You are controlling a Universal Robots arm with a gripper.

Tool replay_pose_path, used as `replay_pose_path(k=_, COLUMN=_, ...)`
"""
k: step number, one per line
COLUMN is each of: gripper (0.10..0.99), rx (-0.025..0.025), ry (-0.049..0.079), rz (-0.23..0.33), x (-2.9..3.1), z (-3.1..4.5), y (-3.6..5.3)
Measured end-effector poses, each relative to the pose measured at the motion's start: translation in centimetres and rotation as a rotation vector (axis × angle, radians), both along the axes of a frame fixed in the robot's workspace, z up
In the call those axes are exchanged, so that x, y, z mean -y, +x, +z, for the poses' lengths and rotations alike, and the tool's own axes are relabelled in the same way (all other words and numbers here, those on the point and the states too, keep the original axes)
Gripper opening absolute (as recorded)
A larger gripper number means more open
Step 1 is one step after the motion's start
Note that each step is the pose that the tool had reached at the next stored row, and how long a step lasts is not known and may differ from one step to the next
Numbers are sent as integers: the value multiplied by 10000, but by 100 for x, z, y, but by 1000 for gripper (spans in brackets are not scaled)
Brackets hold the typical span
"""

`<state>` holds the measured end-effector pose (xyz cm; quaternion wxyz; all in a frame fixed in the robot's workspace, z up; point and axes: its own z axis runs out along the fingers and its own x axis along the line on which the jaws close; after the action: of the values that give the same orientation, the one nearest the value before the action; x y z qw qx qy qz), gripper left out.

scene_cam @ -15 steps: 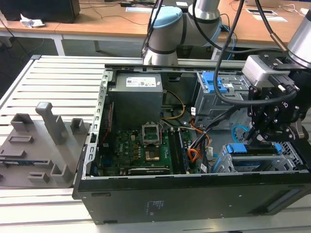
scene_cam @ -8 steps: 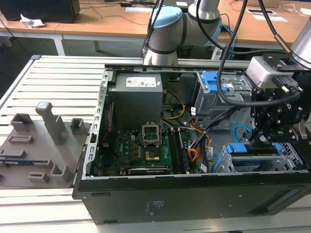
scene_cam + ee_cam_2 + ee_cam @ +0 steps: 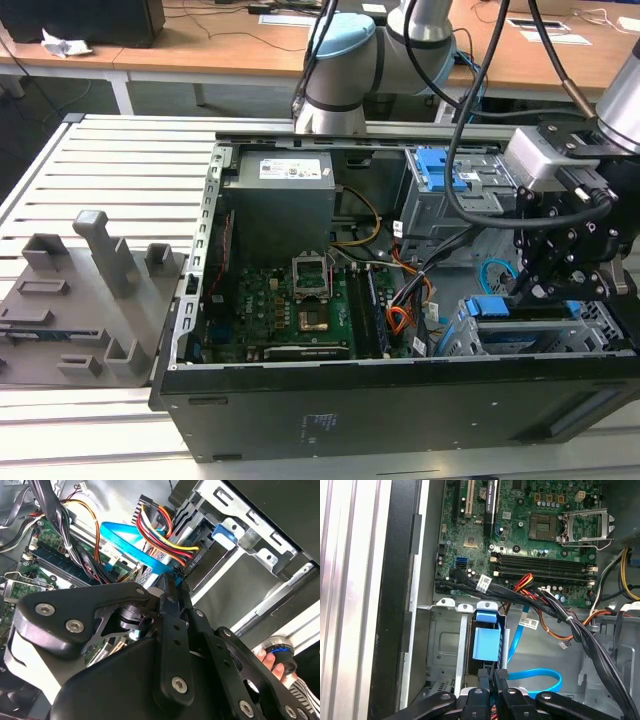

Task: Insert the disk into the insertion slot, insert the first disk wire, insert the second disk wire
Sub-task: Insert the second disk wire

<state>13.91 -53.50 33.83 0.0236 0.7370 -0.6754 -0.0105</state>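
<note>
Hovering: the end effector (image 3: 545, 285) hangs low in the open computer case (image 3: 400, 400), at the exterior view's right, directly over the insertion slot (image 3: 530, 335).
Fingers: in both wrist views the two black fingers (image 3: 492, 680) are nearly closed with a small gap between them; they appear to pinch the end of the second disk wire (image 3: 540, 677), though the contact itself is hard to make out.
Disk: the disk (image 3: 485, 642) sits down inside the grey cage, its blue carrier edge standing up between the metal rails, so the first step looks done.
Second disk wire: the flat light blue cable loops out beside the cage and runs back to the fingertips, presumably so its plug can be steered to the drive's rear edge.
First disk wire: in the second wrist view the red, black and yellow bundle (image 3: 160, 535) ends at a dark plug by the cage; whether it is seated, I cannot tell.
Surroundings: the motherboard (image 3: 290, 300) lies well apart, and the case rests on a slatted table (image 3: 110, 170).
</note>
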Motion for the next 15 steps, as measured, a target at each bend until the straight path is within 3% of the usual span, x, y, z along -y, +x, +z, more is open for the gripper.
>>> replay_pose_path(k=5, gripper=173, rx=1, ry=6, rz=0, x=3, z=-19, y=0)
replay_pose_path(k=6, gripper=239, rx=1, ry=5, rz=0, x=3, z=-19, y=0)
replay_pose_path(k=8, gripper=239, rx=2, ry=7, rz=0, x=2, z=-6, y=0)
replay_pose_path(k=9, gripper=239, rx=2, ry=10, rz=0, x=3, z=24, y=0)
replay_pose_path(k=11, gripper=239, rx=1, ry=4, rz=-1, x=-8, z=187, y=0)
replay_pose_path(k=13, gripper=224, rx=1, ry=2, rz=-1, x=-31, z=261, y=0)
replay_pose_path(k=14, gripper=106, rx=1, ry=3, rz=-1, x=-46, z=313, y=0)
replay_pose_path(k=15, gripper=106, rx=1, ry=0, rz=0, x=-65, z=414, y=0)
